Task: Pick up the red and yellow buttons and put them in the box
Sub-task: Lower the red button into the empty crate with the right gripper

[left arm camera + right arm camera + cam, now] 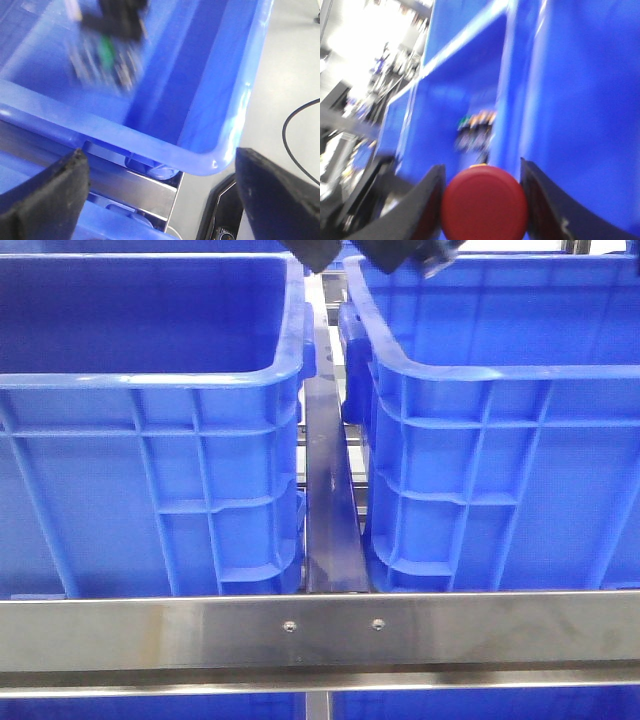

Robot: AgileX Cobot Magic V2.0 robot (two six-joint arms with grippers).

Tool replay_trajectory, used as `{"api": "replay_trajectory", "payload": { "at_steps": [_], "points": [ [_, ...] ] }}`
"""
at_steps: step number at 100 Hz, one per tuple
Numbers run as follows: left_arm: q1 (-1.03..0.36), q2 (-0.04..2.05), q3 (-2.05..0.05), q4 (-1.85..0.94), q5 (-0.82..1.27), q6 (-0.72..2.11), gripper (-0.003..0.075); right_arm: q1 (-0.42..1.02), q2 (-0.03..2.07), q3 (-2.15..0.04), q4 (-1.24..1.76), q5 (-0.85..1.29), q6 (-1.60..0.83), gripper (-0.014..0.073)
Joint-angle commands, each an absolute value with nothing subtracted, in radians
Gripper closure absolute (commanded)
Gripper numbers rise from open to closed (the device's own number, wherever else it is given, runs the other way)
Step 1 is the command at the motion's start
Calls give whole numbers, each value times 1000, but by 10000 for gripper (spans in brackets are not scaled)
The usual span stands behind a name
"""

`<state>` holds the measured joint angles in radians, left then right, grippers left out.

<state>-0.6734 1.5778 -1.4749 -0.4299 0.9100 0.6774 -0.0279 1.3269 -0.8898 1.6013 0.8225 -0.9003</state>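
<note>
- Currently the right gripper (482,200) grasps the red button (484,204), domed cap facing the wrist camera, stem axis pointing away toward the crate interior
- Blue box (570,100) fills the right wrist view beyond the button; release looks near
- Left gripper (160,195) is spread wide, empty, above a crate rim (210,162)
- Yellow button: not discernible

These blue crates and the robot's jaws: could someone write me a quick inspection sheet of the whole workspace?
Surface: steel rail in front of two blue crates; left crate, right crate.
Job's things: red button held in the right gripper; yellow button not seen.
Clutter: blurred small parts inside one crate.
Grippers: right jaws shut on the red button; left gripper open, empty.
Cables: black cable on the floor.
Surroundings: blurred, bright background.
</note>
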Motion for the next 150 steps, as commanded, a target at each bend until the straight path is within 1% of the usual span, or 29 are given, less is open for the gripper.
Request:
{"api": "replay_trajectory", "payload": {
  "at_steps": [1,10,32,61,78,115,150],
  "points": [
    [-679,1533,-1511,-464,878,675,163,-75,1302,-941,1653,809,-977,279],
    [-679,1533,-1511,-464,878,675,163,-96,1302,-957,1635,719,-1055,279],
    [-679,1533,-1511,-464,888,675,163,-92,1312,-980,1593,500,-1214,279],
    [-679,1533,-1511,-464,896,675,164,-66,1447,-1055,1593,395,-1377,279],
    [-679,1533,-1511,-464,896,675,164,-64,1545,-1118,1593,385,-1442,279],
    [-679,1533,-1511,-464,896,675,164,-64,1744,-1263,1593,394,-1445,279],
    [-679,1533,-1511,-464,896,675,164,-53,1848,-1324,1595,397,-1447,279]
  ]
}}
